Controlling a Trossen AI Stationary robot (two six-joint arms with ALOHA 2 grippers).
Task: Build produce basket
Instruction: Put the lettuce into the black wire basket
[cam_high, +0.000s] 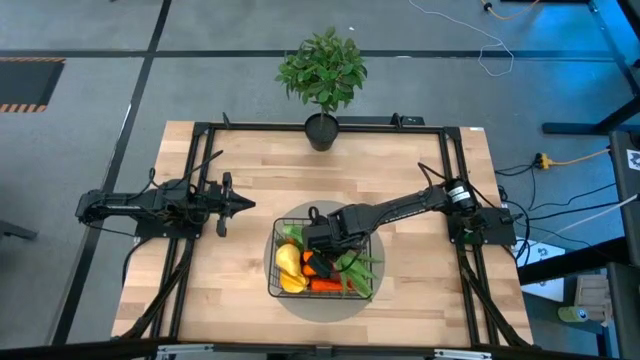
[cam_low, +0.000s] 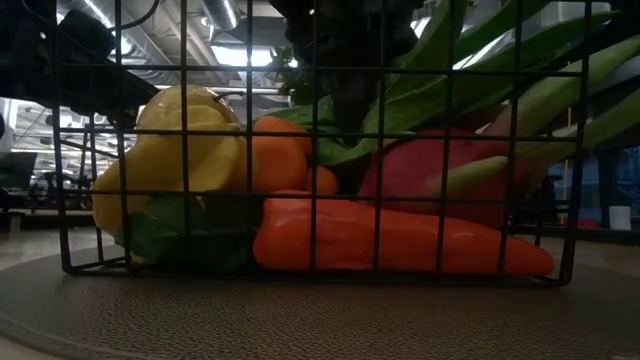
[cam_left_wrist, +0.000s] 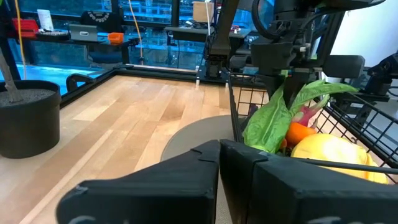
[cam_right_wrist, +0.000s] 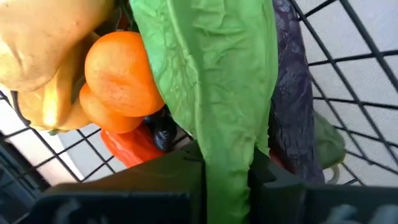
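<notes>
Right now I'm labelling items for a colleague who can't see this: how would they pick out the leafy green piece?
Find the wire basket on the round mat at the table's near edge. The right gripper hangs over it, its fingers around a crinkled green leaf. Unlike the round orange fruit beside it, it is flat and wrinkled.

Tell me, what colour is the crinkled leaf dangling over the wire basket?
Bright green; the crinkled leaf shows best in the right wrist view.
</notes>
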